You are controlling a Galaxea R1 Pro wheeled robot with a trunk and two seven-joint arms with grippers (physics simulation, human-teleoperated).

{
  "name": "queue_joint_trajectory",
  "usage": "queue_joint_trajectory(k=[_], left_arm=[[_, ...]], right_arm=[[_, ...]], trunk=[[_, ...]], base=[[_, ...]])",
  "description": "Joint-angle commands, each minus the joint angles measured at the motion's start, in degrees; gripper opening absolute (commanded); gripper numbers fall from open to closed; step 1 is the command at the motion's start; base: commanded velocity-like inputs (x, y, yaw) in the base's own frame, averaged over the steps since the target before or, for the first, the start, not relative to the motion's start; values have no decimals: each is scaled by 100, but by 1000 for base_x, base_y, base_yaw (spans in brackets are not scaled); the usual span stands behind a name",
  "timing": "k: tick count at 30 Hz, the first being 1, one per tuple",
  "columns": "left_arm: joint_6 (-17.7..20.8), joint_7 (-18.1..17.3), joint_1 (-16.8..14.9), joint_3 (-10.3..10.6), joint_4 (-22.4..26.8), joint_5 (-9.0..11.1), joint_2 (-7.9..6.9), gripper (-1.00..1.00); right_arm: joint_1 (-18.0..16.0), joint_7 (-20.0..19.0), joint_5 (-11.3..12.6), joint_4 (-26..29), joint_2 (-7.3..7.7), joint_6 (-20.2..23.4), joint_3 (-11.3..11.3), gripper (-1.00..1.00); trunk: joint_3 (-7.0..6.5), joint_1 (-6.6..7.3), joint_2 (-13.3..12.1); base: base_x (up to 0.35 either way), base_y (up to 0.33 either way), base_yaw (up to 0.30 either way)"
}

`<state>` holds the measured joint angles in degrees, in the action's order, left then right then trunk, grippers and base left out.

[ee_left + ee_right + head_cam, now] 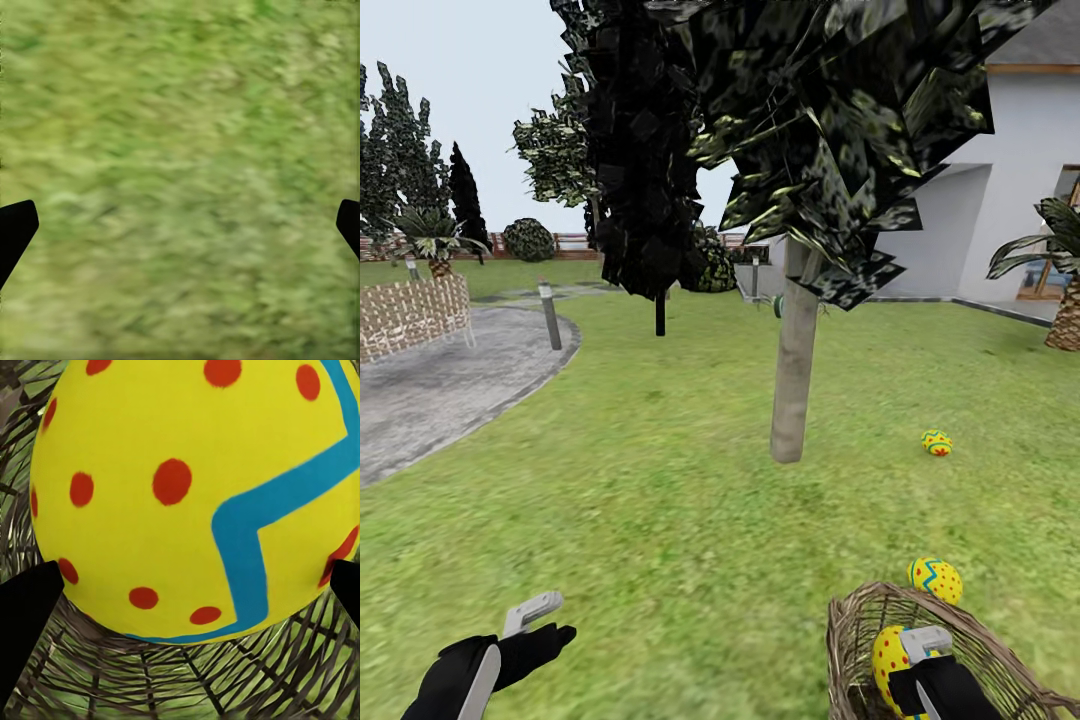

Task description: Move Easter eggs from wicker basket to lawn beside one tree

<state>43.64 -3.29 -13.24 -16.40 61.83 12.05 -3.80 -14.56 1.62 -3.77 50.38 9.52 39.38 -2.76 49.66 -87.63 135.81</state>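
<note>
I have the right gripper [916, 650] down inside the basket [860, 625], and in its wrist view an egg [187, 495] sits between the two dark fingertips [26, 607], which stand at the egg's two sides; the jaws look wide and I cannot tell if they already press it, so I judge the grasp is not finished. In the head view this egg [890, 655] shows yellow just in front of the gripper, low in the basket, which stands on the lawn [660, 500] near my right side. A second egg [936, 579] is at the far rim of the basket; I cannot tell whether it rests on the rim or on the grass behind. A third egg [936, 442] lies on the grass to the right of the tree [795, 370], near the trunk but not touching, so I think this tree is the chosen one. The left gripper [532, 618] hangs over bare grass with fingers apart, holding nothing, probably kept aside to leave room.
</note>
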Motion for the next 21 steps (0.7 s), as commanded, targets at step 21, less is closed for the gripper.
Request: queue_joint_trajectory(k=[21], left_arm=[[30,-31,-3,-13,4,-18,72,100]], right_arm=[[-3,5,-28,14,6,34,-21,-100]], trunk=[[-371,463,-841]], base=[[0,0,0]])
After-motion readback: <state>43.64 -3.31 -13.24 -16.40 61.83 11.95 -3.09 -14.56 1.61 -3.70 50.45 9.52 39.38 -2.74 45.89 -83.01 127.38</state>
